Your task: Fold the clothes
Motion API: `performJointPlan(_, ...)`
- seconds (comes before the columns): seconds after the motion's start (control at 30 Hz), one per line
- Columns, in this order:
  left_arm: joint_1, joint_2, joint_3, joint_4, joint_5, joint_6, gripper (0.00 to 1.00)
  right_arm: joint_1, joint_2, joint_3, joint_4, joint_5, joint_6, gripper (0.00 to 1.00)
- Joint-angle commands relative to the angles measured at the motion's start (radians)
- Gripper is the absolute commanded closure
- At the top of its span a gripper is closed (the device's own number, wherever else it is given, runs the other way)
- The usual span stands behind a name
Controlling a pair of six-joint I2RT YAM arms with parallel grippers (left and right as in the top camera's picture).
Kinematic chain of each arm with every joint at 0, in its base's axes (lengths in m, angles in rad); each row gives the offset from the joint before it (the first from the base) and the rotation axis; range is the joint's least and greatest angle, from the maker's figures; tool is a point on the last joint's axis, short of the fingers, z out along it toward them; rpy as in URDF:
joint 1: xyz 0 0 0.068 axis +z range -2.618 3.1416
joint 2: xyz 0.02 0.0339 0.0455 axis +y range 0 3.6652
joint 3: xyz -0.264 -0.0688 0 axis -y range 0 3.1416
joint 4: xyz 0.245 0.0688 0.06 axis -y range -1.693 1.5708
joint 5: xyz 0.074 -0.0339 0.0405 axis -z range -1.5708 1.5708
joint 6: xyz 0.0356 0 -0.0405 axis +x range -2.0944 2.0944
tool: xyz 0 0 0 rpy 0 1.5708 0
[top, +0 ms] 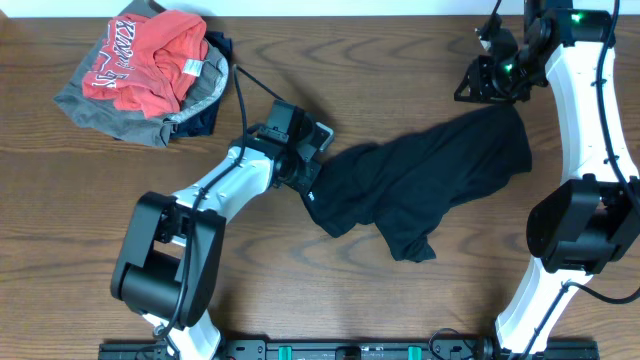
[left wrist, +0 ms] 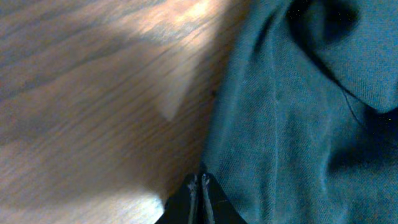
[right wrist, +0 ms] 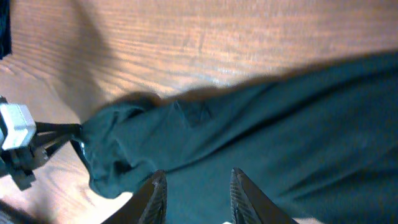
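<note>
Two tools, one black shirt (top: 430, 175) mid-table (top: 100, 200), one clothes pile (top: 150, 70) in the corner.
My left tool (left wrist: 199, 182) is squeezed closed at the shirt's edge; my right tool (right wrist: 196, 196) is spread apart over it.

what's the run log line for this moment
left gripper: shut at edge of crumpled black cloth garment | right gripper: open over it | red and grey clothes pile: far left | fold: not started
</note>
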Motion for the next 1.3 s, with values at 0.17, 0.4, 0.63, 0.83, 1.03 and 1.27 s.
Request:
performJointPlan(0.17, 0.095, -0.197, 0.218, -0.188, -0.012, -0.106, 0.94, 0.072, -0.024, 0.007, -0.082, -0.03, -0.021, 0.71)
performJointPlan(0.4, 0.151, -0.343, 0.319, -0.194, -0.039, -0.185, 0.94, 0.106, -0.024, 0.007, -0.144, -0.123, -0.068, 0.72)
performJointPlan(0.63, 0.159, -0.416, 0.338, -0.172, -0.056, -0.187, 0.94, 0.158, -0.024, 0.007, -0.164, -0.072, -0.094, 0.69)
performJointPlan(0.83, 0.146, -0.329, 0.334, -0.228, -0.052, -0.182, 0.65, 0.135, -0.024, 0.007, -0.087, -0.063, -0.08, 0.42)
performJointPlan(1.03, 0.104, -0.137, 0.334, -0.224, -0.016, -0.097, 0.3, 0.101, -0.024, 0.007, -0.049, -0.04, -0.08, 0.28)
performJointPlan(1.27, 0.089, 0.074, 0.334, -0.228, -0.003, -0.084, 0.28, 0.081, -0.023, 0.007, -0.036, -0.019, -0.081, 0.28)
